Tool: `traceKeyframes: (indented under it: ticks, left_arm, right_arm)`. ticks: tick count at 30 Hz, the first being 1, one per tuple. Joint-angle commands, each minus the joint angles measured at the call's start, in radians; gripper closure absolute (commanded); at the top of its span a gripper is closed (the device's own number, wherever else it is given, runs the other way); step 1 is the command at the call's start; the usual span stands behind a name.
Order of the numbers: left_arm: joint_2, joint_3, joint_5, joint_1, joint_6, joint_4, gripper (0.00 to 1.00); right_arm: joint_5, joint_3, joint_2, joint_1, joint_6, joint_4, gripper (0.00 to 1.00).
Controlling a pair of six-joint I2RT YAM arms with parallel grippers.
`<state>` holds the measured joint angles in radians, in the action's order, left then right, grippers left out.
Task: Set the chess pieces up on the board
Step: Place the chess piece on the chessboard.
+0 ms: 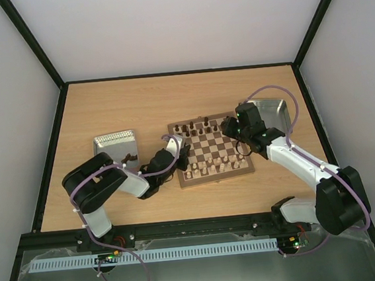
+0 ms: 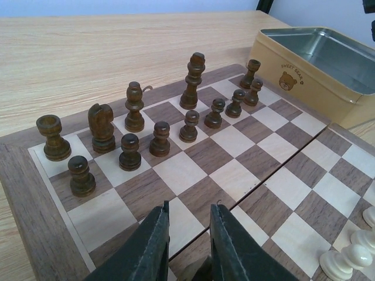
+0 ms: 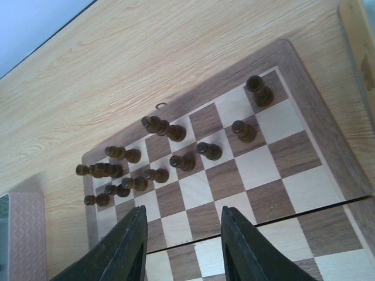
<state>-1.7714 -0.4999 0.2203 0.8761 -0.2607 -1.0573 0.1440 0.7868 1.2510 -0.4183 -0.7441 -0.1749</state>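
Observation:
The board point(image 1: 217, 177) lies mid-table. Several dark brown chess pieces point(image 1: 193, 128) stand on its two far rows, and pale cream pieces point(image 1: 210, 168) stand on the near rows. In the left wrist view the dark pieces point(image 2: 160, 138) stand upright ahead of my left gripper point(image 2: 188, 216), which holds a dark chess piece, low over the board's left side point(image 2: 246, 164). In the right wrist view my right gripper point(image 3: 183, 234) is open and empty above the board's middle point(image 3: 304, 193), with the dark pieces point(image 3: 176, 161) beyond it. In the top view the left gripper point(image 1: 182, 154) and right gripper point(image 1: 235, 131) flank the board.
A shiny metal tray point(image 1: 115, 147) sits left of the board, by the left arm. A metal tin point(image 1: 274, 112) sits at the board's right far corner; it also shows in the left wrist view point(image 2: 316, 64). Cream pieces point(image 2: 345, 257) stand at that view's lower right.

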Motion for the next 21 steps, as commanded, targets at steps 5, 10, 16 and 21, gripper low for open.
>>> traceKeyframes:
  ticks: [5,10,16,21]
  left_arm:
    - [0.038,-0.006,-0.002,-0.003,-0.022,0.025,0.71]
    - [0.192,-0.031,0.012,-0.047,-0.134,0.215,0.59]
    - [0.397,-0.005,0.046,-0.117,-0.271,0.439,0.49]
    - [0.547,0.021,0.066,-0.214,-0.377,0.622,0.45]
  right_arm:
    - [0.100,0.063,0.023,-0.009,0.079,-0.064,0.63]
    - [0.079,0.112,0.066,-0.086,0.146,-0.101,0.55]
    - [0.104,0.169,0.176,-0.198,0.205,-0.102,0.52]
    - [0.084,0.232,0.289,-0.294,0.248,-0.122,0.48]
